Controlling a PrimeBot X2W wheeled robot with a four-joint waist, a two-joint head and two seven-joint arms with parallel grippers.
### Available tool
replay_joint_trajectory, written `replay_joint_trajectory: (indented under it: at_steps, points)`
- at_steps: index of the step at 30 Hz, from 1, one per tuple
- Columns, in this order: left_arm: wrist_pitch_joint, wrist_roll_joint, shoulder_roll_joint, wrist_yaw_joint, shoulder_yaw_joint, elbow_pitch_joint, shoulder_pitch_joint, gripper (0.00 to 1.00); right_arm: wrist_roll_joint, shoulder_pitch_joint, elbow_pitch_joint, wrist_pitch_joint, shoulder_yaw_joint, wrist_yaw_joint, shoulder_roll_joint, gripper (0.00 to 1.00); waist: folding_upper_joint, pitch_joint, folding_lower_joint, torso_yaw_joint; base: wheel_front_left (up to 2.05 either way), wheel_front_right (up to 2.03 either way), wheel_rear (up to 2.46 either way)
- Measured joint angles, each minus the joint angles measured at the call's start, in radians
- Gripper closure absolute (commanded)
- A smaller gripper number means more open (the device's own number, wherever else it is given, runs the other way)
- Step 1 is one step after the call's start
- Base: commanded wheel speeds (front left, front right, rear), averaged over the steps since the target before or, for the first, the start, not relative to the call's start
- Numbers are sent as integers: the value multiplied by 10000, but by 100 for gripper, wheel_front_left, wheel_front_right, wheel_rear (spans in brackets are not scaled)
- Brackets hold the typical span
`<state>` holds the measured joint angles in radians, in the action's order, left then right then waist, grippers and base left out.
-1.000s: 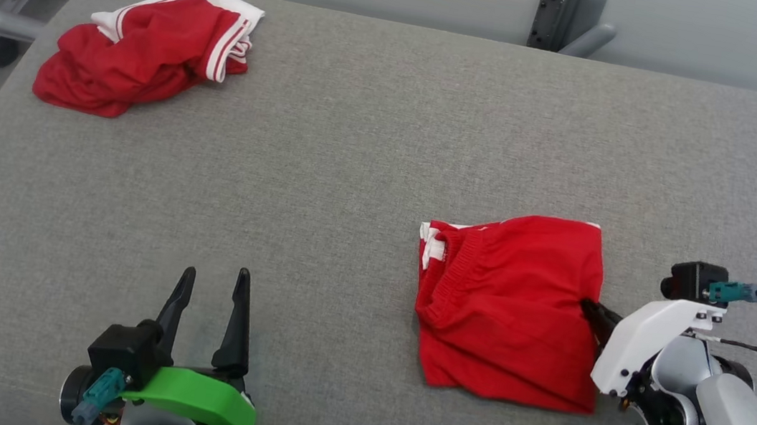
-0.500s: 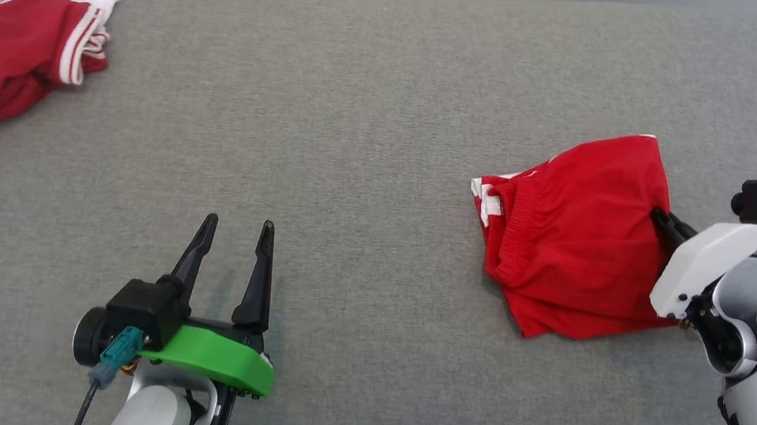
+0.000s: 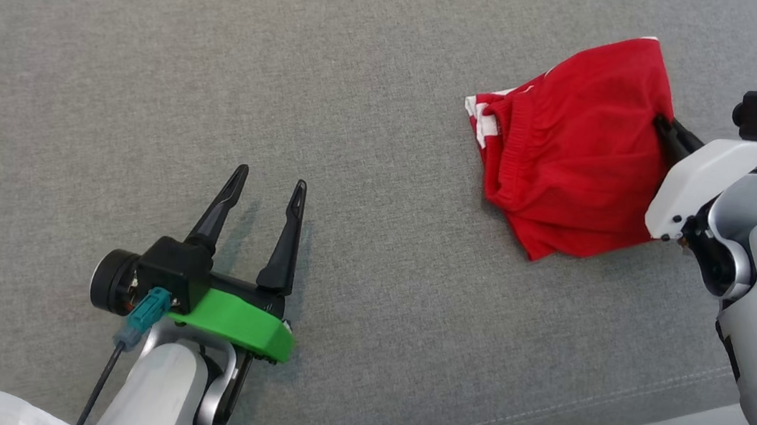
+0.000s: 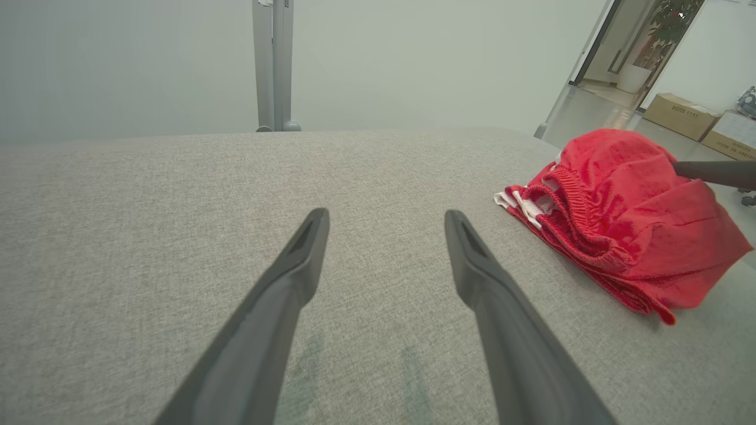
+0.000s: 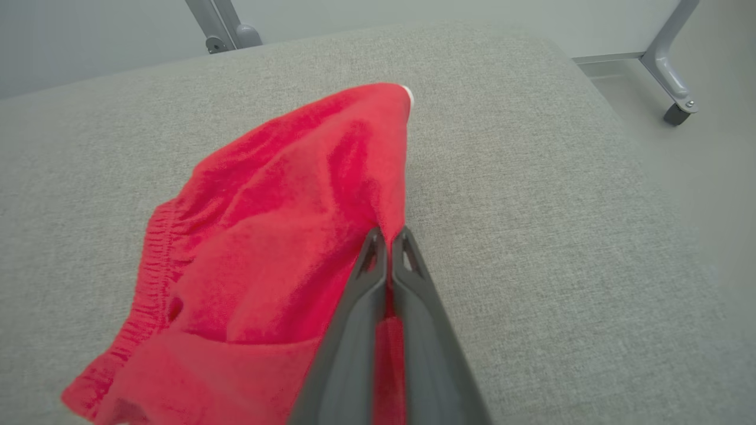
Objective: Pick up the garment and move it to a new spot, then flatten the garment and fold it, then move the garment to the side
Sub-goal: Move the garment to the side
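The garment [image 3: 574, 146] is a folded pair of red shorts with white trim, lying near the right end of the grey padded table [image 3: 364, 95]. My right gripper [image 3: 660, 123] is shut on its right edge, and the cloth there is pulled up into a ridge. In the right wrist view the two fingers [image 5: 387, 248] are pressed together with red fabric [image 5: 271, 236] pinched between them. My left gripper [image 3: 270, 181] hovers open over bare table at the lower left, well apart from the garment [image 4: 620, 218], with nothing between its fingers [image 4: 384, 230].
The table's right edge [image 3: 724, 399] runs close beside my right arm, with pale floor beyond it. Grey frame legs on castors [image 5: 670, 77] stand off the far corner. Cardboard boxes [image 4: 679, 109] sit on the floor in the distance.
The head camera has swung right, so the second red garment at the far left has left the picture. My right gripper has carried the folded garment toward the table's right end. The left gripper stays open.
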<state>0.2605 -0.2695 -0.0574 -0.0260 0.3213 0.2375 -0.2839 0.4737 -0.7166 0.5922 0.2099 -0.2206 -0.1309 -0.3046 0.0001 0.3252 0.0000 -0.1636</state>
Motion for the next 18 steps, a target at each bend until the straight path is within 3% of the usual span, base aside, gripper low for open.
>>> replay_joint_trajectory:
  at_steps: [7, 18]
  points:
    - [-130, 107, -184, 27, 134, -171, -30, 0, -520, -969, 1354, -803, 397, 0, -278, 100, 0, 651, 0, -195, 0, 0, 0]
    - [-462, 244, -476, 209, 253, -1124, 128, 0, -1783, -2510, 3346, -1732, 1802, -4, -1425, 100, 0, 1111, 0, 517, 0, 0, 0]
